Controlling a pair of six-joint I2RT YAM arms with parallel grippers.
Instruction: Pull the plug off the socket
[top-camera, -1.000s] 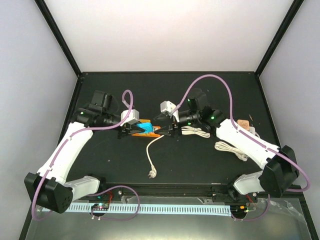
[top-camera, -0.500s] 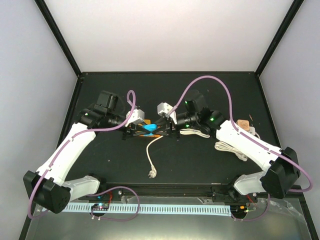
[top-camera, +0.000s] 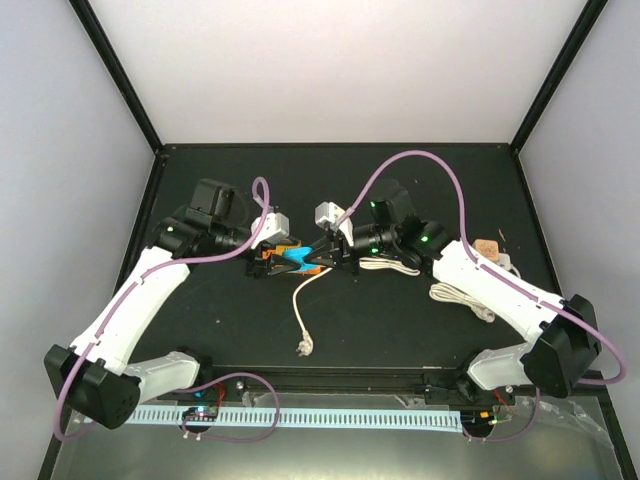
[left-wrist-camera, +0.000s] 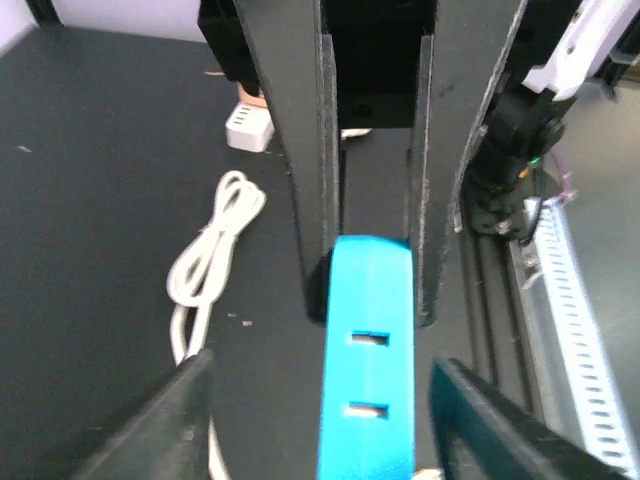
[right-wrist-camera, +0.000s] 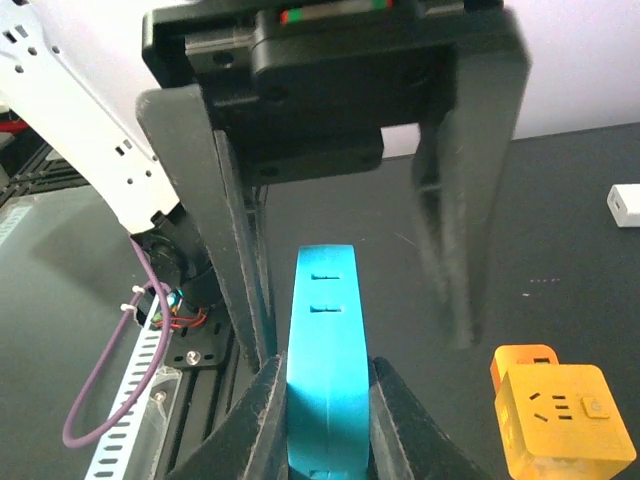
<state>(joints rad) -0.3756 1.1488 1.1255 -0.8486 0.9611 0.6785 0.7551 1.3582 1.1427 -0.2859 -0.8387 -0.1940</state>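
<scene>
Blue plug (right-wrist-camera: 322, 350) is held well above the orange socket (right-wrist-camera: 550, 410), apparently already free (no contact shows); right pincer (right-wrist-camera: 325, 390) is clamped on it, left pincer (left-wrist-camera: 320, 400) stands apart around its other end

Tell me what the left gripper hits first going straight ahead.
Probably the right gripper, shut on the far end of the blue plug that runs between the left gripper's open fingers; depth is unclear.

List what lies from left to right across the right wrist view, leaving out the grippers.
left arm's white link → blue plug → orange socket → white adapter
</scene>
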